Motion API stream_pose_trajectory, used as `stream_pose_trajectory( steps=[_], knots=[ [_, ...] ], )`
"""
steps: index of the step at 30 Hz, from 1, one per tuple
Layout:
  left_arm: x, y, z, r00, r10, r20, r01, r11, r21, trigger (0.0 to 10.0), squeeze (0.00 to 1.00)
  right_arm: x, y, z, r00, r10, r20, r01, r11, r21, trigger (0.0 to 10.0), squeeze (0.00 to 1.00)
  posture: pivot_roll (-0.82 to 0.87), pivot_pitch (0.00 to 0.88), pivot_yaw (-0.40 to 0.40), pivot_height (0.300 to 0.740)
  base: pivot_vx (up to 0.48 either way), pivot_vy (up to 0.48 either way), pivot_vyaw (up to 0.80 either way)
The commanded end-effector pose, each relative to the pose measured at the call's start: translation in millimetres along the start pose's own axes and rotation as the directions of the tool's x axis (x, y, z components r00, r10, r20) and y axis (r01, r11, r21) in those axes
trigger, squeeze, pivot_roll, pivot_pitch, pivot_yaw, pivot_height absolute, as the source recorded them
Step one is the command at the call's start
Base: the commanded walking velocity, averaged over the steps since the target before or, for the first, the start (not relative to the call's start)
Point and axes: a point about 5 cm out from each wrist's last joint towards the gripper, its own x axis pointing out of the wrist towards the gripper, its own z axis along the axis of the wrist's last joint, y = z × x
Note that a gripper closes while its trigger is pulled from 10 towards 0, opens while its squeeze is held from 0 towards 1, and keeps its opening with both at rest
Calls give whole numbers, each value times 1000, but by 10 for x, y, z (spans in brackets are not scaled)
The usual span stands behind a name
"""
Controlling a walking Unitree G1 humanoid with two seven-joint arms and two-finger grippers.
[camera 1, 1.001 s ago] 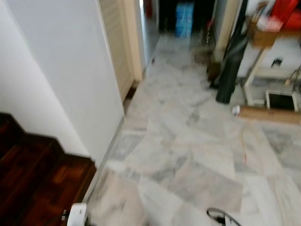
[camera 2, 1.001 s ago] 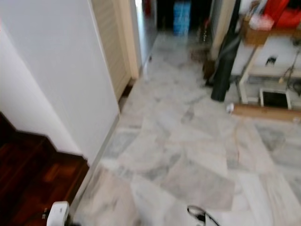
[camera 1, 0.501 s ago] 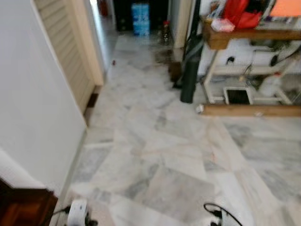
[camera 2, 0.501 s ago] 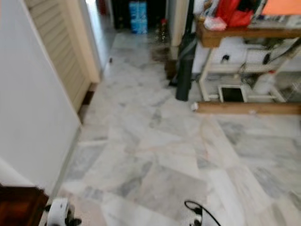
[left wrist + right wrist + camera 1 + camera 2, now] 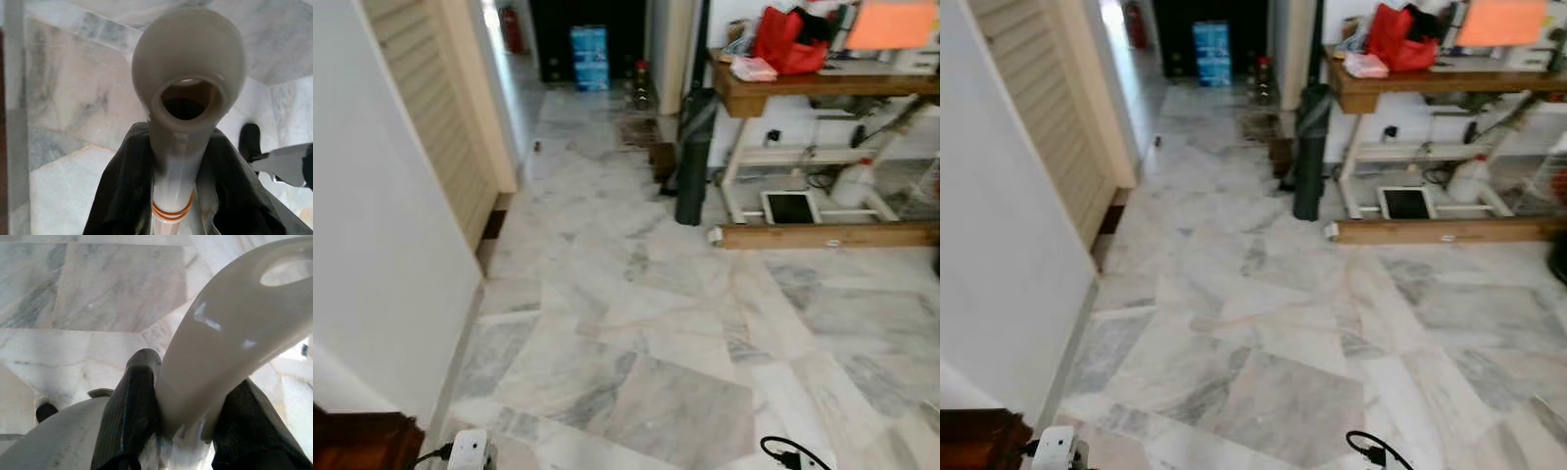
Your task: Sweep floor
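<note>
Left gripper (image 5: 183, 196) is clamped on a pale broom handle (image 5: 188, 88), its 2 black fingers (image 5: 122, 196) pressing either side of the shaft just above 2 orange rings; the handle's rounded end with its hanging hole points at the camera, marble floor (image 5: 73, 98) behind.

Right wrist view: right gripper (image 5: 183, 431) is clenched on a curved white plastic handle (image 5: 230, 333) with a slot near its tip, the fingers (image 5: 129, 416) hugging both sides.

Head views: grey-veined marble stretches ahead. At 12 o'clock a blue pack of bottles (image 5: 589, 57) stands in a dark doorway. At 1 o'clock a dark rolled mat (image 5: 694, 157) stands upright beside a wooden table (image 5: 803, 83) carrying a red bag (image 5: 781, 39); a long wooden plank (image 5: 822, 235) lies before it. At 10 o'clock, a louvred door (image 5: 431, 117); at 9, a white wall (image 5: 372, 245).
</note>
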Motion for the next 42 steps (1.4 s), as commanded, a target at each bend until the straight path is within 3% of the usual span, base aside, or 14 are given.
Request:
stream_pose_trajectory(
  steps=[1, 3, 10, 18, 21, 23, 26, 33, 42],
  knots=[
    [1, 15, 37, 1000, 2, 8, -2, 1000, -2, 10000, 0, 2, 61, -51, 1000, 5, -23, -5, 1000, 1, 10000, 0, -129, 0, 22, 740, 0, 0, -800],
    [1, 15, 36, 1000, 2, 8, -2, 1000, -3, 10000, 0, 5, 74, -50, 1000, 6, -24, -6, 1000, 1, 10000, 0, -129, 0, 22, 740, 0, 0, -800],
    [1, 20, 42, 1000, 3, 5, -3, 1000, 15, 10000, 0, 74, 399, 46, 999, 36, -20, -36, 999, -2, 10000, 0, -128, 0, 24, 740, 0, 202, -800],
    [2, 21, 38, 1000, 9, 5, -9, 1000, 0, 10000, 0, 112, 617, 161, 998, 56, -1, -56, 998, -9, 10000, 0, -128, 0, 22, 740, 0, 108, -200],
    [2, 21, 43, 1000, 8, 6, -8, 1000, 10, 10000, 0, 114, 549, 184, 999, 49, 8, -49, 999, -9, 10000, 0, -129, 0, 23, 740, 0, 354, -800],
    [2, 19, 49, 1000, 4, 9, -4, 1000, 17, 10000, 0, 101, 365, 182, 999, 30, 12, -30, 1000, -6, 10000, 0, -128, 0, 23, 740, 0, 0, 0],
    [1, 21, 50, 1000, 5, 10, -5, 1000, 14, 10000, 0, 81, 216, 171, 1000, 15, 12, -15, 1000, -4, 10000, 0, -128, 0, 24, 740, 0, 0, 0],
    [1, 22, 51, 1000, 4, 11, -4, 1000, 17, 10000, 0, 80, 188, 188, 1000, 14, 19, -14, 1000, -3, 10000, 0, -128, 0, 23, 740, 0, 0, -800],
    [0, 21, 51, 1000, 2, 17, -2, 1000, 9, 10000, 0, 123, 443, 262, 999, 41, 24, -41, 999, -8, 10000, 0, -129, 0, 24, 740, 0, 0, -622]
  ],
)
